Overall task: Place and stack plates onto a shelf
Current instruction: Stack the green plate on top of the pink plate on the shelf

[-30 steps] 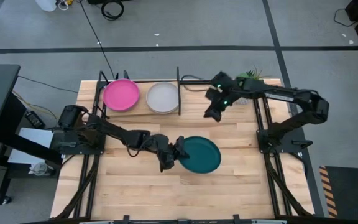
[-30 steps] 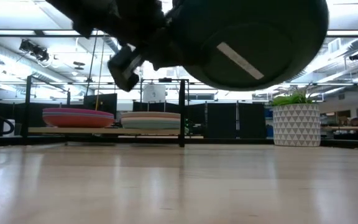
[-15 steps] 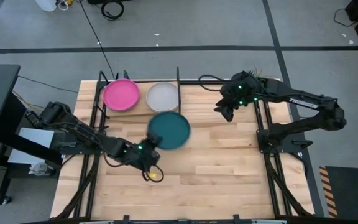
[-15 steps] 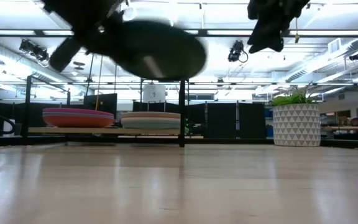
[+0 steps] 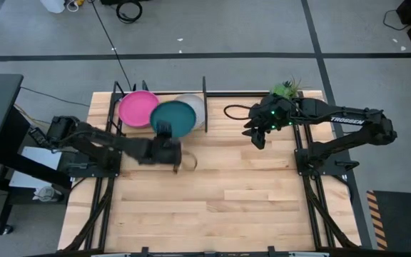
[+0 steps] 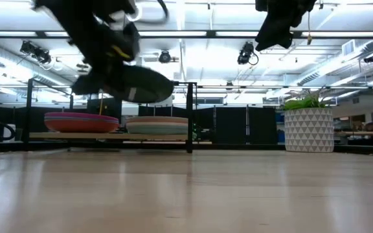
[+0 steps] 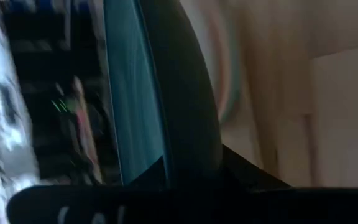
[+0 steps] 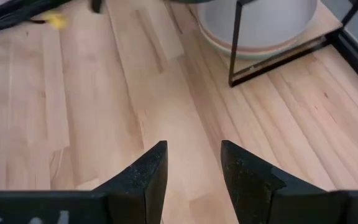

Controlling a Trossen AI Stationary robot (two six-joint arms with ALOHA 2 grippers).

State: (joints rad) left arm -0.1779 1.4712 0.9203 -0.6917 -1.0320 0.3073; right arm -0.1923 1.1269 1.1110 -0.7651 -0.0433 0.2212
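The left claw (image 5: pixel 164 140) pinches the rim of a dark teal plate (image 5: pixel 173 118), carrying it in the air at the front edge of the shelf (image 5: pixel 205 93) along the far side of the wooden desk (image 5: pixel 220 200). Seen from above, the plate overlaps the gap between a magenta plate (image 5: pixel 136 108) and a grey-white plate (image 5: pixel 193 107), each topping its own stack on the shelf's pale plank. From desk level, the dark plate (image 6: pixel 138 84) hangs tilted above and in front of those two stacks, clear of both, with the black upright divider (image 6: pixel 190 116) just beside it. In the left wrist view the teal plate (image 7: pixel 135 93) shows edge-on between the dark fingers. The right claw (image 5: pixel 259 137), its fingers (image 8: pixel 148 180) spread and holding nothing, hovers over bare wood well apart from the plates, near a potted plant (image 6: pixel 308 126) at the desk's far corner.
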